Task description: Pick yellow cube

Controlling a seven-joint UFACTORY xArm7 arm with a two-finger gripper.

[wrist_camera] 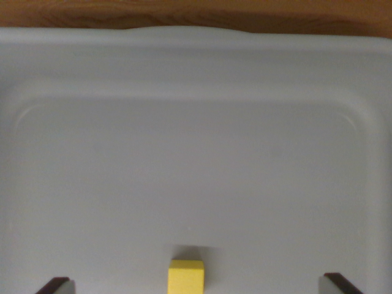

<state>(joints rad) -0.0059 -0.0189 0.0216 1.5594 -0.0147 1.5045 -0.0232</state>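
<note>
Claw [190, 288] spread wide, dark fingertips [54, 284] flanking yellow cube [185, 275], over grey tray [196, 153]

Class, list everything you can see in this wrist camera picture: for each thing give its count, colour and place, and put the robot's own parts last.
Yellow cube: one, yellow, on the tray floor at bottom centre, cut by the lower edge.
Tray: one, grey, fills most of the view.
Wooden surface: one, brown, strip along the top beyond the tray.
Gripper: one; two dark fingertips at the bottom corners, wide apart, either side of the cube, not touching it.
</note>
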